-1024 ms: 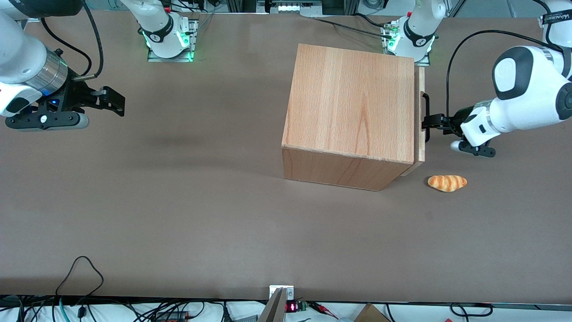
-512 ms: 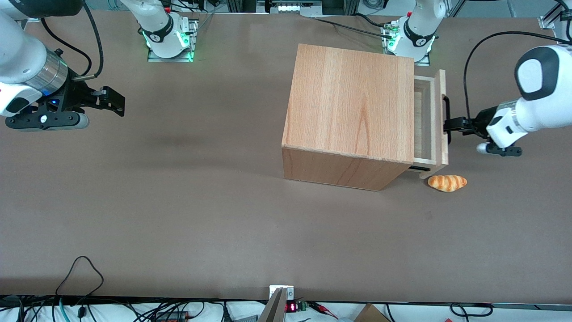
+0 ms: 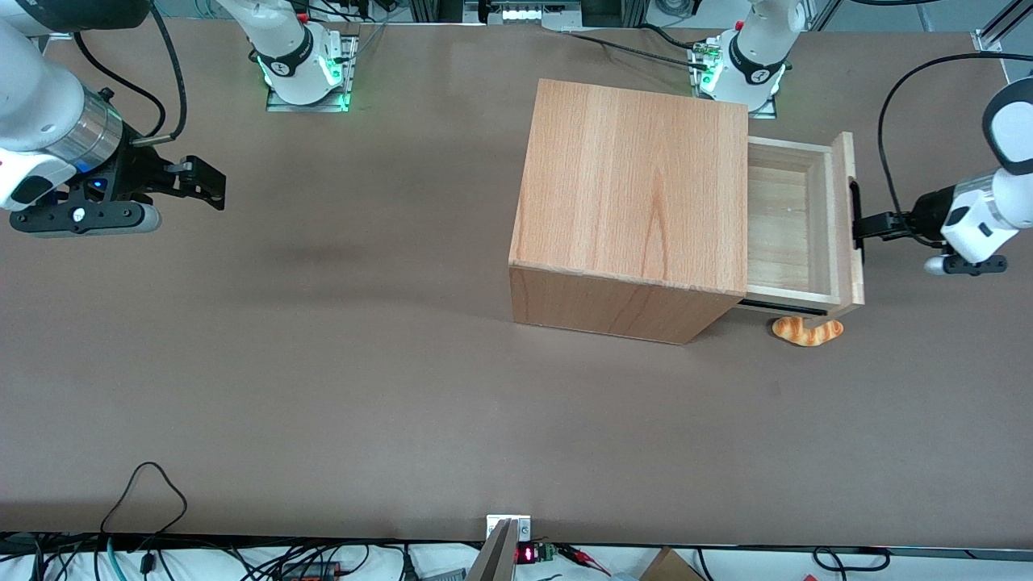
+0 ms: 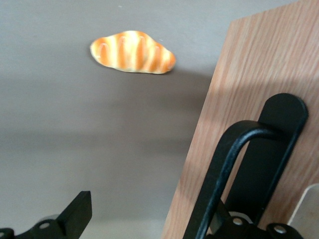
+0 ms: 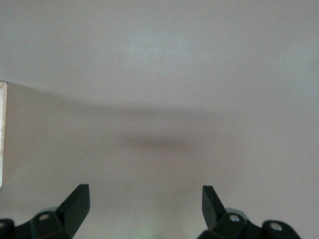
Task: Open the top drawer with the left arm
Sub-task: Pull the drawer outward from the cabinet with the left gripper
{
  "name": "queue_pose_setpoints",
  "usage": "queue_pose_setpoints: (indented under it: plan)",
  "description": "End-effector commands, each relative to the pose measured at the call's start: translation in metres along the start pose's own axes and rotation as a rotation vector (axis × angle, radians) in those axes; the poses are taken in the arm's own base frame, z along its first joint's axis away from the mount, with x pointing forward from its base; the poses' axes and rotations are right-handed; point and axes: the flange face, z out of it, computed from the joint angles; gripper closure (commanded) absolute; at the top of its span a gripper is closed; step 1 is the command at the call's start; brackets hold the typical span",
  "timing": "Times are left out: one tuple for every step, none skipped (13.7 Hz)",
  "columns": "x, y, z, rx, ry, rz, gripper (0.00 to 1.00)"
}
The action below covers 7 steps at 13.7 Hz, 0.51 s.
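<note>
The top drawer (image 3: 784, 230) stands pulled well out of the wooden cabinet (image 3: 637, 186), its pale inside showing and bare. Its front panel (image 3: 846, 218) carries the long black bar handle (image 3: 855, 211). The left arm (image 3: 980, 218) reaches in from the working arm's end of the table. Its gripper (image 3: 868, 227) is at the middle of the handle. In the left wrist view the gripper (image 4: 147, 201) is open: one finger (image 4: 77, 214) is free over the table, and the other is hidden at the handle bar (image 4: 222, 184), in front of the panel (image 4: 259, 74).
A striped bread roll (image 3: 807, 332) lies on the brown table (image 3: 339, 363), farther from the front camera than the drawer's front corner, which overlaps it in that view. It also shows in the left wrist view (image 4: 132, 52). Arm bases stand farther from the camera than the cabinet.
The drawer has slid out from almost shut to well open. The left gripper has moved with the handle toward the working arm's end of the table. The roll stayed put.
</note>
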Motion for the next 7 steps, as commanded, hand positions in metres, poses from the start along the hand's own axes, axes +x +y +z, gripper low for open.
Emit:
queue_pose_setpoints:
  plan:
    - [0.003, -0.019, -0.015, 0.016, 0.025, -0.005, 0.00]
    - [0.003, -0.019, -0.016, 0.016, 0.027, -0.006, 0.00]
    - [0.004, -0.021, -0.020, 0.016, 0.034, -0.010, 0.00]
    - [0.004, -0.023, -0.027, 0.013, 0.040, -0.030, 0.00]
    - [0.004, -0.024, -0.033, 0.012, 0.043, -0.040, 0.00]
    - [0.005, -0.025, -0.044, 0.011, 0.052, -0.045, 0.00]
    - [0.006, -0.025, -0.053, 0.010, 0.056, -0.045, 0.00]
